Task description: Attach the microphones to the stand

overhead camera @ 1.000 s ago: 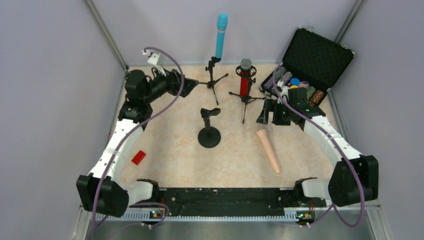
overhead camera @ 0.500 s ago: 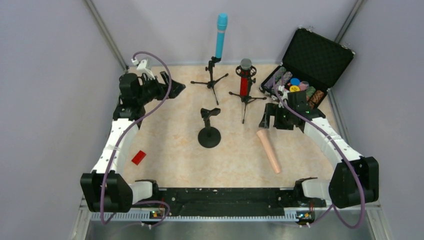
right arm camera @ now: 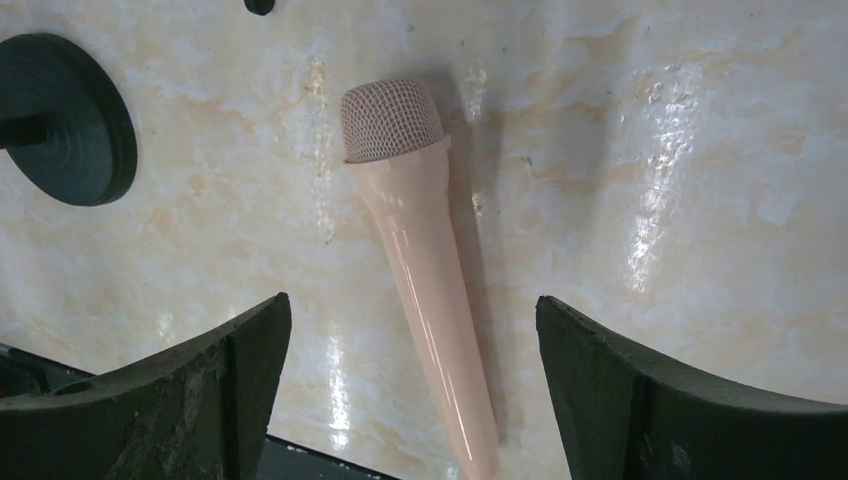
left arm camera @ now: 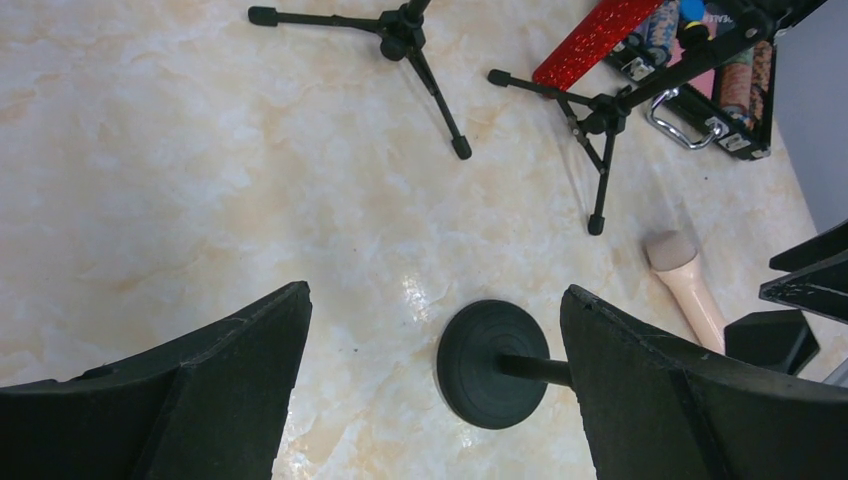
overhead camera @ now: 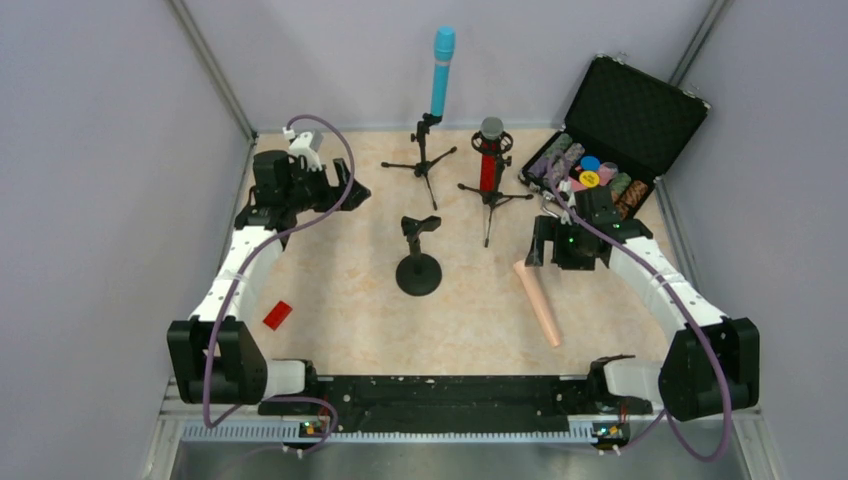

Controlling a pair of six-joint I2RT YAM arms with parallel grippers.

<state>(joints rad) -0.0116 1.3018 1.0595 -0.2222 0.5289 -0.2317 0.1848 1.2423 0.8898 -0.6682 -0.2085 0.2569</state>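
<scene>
1. The teal mic [overhead camera: 442, 70] stands upright in the back tripod [overhead camera: 425, 160], and the red mic [overhead camera: 488, 165] sits in the right tripod [overhead camera: 490, 197]. The peach mic [right arm camera: 425, 270] lies flat on the table [overhead camera: 340, 290], just right of the round-base stand [overhead camera: 418, 270]. Its clip [overhead camera: 420, 225] is empty, so the step in hand looks like picking up the peach mic.
2. The right gripper [right arm camera: 412, 305] hovers over that mic, spread wide and holding nothing. The handle runs between its fingers [right arm camera: 200, 390], with the mesh head pointing toward the right tripod.
3. The left gripper [left arm camera: 435, 295] is also spread and empty, at the back left of the table and facing the stand.
4. The mic lies slightly slanted to the fingers, so turn the wrist until the jaws close square across the handle.
5. Come straight down and pinch mid-handle, below the flare under the head. The glossy, tapering tail would probably slip.
6. Bring both fingers down beside the handle before closing, since a round body pushed from one side may roll.
7. Lift clear of the right tripod's near leg, which ends close to the mic's head.
8. Seating will likely go tail-first into the clip. The light stand may tip, so the left gripper could brace it.
</scene>
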